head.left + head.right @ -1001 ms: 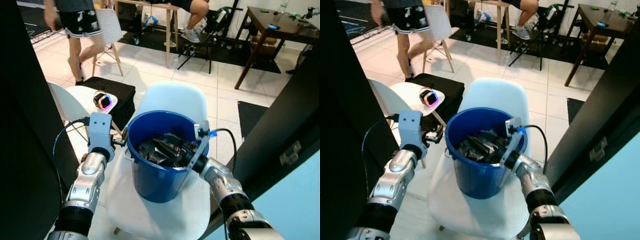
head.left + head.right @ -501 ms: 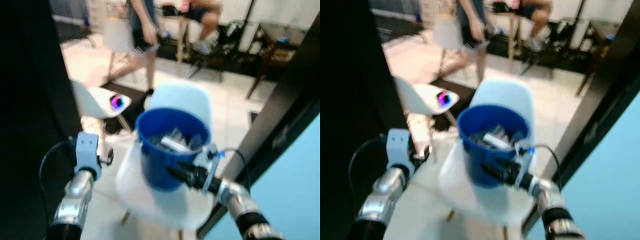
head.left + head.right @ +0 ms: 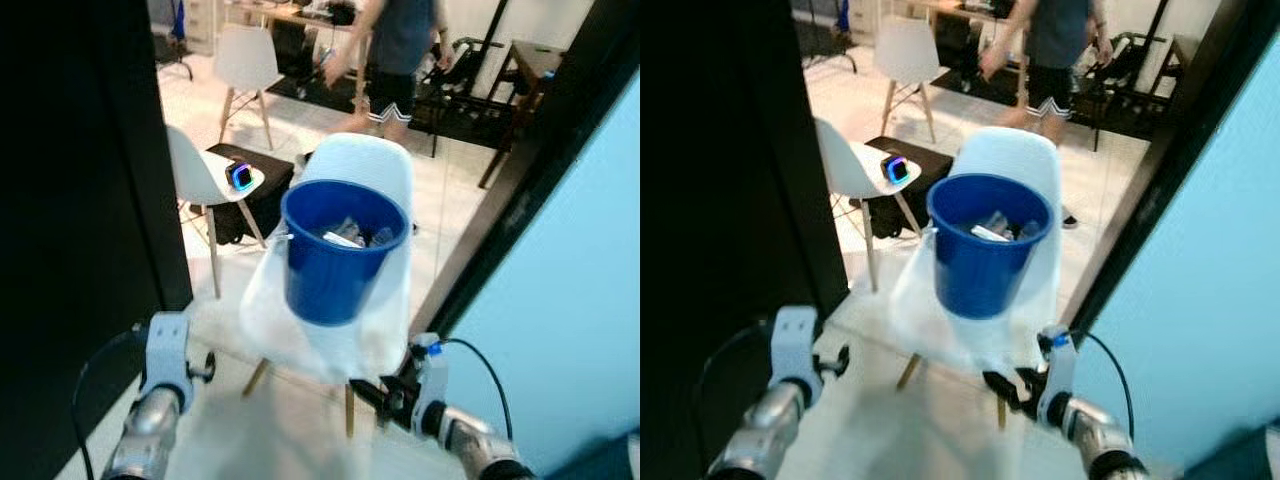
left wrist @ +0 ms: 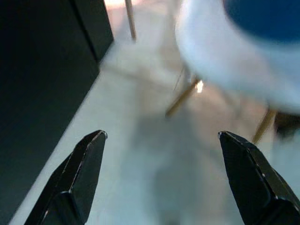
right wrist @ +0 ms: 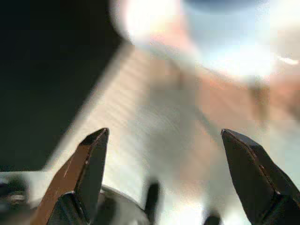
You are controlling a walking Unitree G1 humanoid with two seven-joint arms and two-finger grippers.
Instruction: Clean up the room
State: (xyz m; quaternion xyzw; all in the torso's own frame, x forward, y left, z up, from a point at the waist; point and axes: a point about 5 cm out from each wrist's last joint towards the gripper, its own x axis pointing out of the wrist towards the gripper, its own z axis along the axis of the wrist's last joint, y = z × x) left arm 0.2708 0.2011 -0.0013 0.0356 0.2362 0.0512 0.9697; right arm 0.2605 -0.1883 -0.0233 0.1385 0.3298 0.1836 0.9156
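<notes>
Both grippers hang low with fingers spread wide, holding nothing: left gripper (image 4: 161,180) and right gripper (image 5: 164,178) over pale floor. The blue bucket (image 3: 342,262), filled with what looks like white and clear trash, sits on the white chair (image 3: 350,180). Since a second ago the right gripper has pulled out of the bucket and the view has backed away.
</notes>
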